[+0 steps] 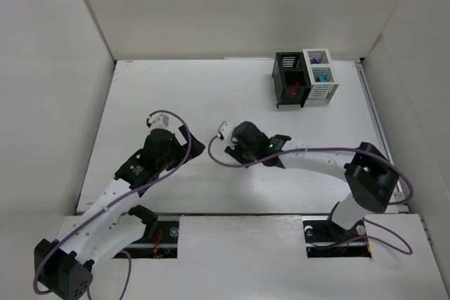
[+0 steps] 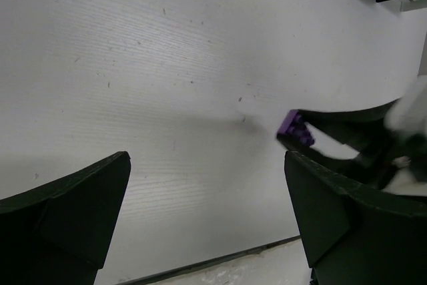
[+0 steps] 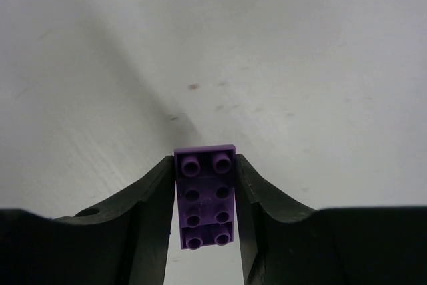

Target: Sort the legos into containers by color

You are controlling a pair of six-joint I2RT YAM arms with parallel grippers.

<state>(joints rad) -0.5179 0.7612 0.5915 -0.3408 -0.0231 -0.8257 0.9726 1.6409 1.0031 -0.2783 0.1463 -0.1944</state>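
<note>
The purple lego (image 3: 205, 198) contrasts with black pincer fingers (image 3: 143, 221), a black container (image 1: 280, 79), a white container (image 1: 324, 93) and white table (image 1: 176, 89).

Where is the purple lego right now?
Right wrist view shows the purple lego clamped in the right gripper, over the middle of the table, beside the open left gripper and short of the containers.

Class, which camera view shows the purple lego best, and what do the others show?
Right wrist view: the purple lego is centred, studs visible, held by the right tool. The left wrist view shows it small, side-on. The top view cannot resolve it.
</note>
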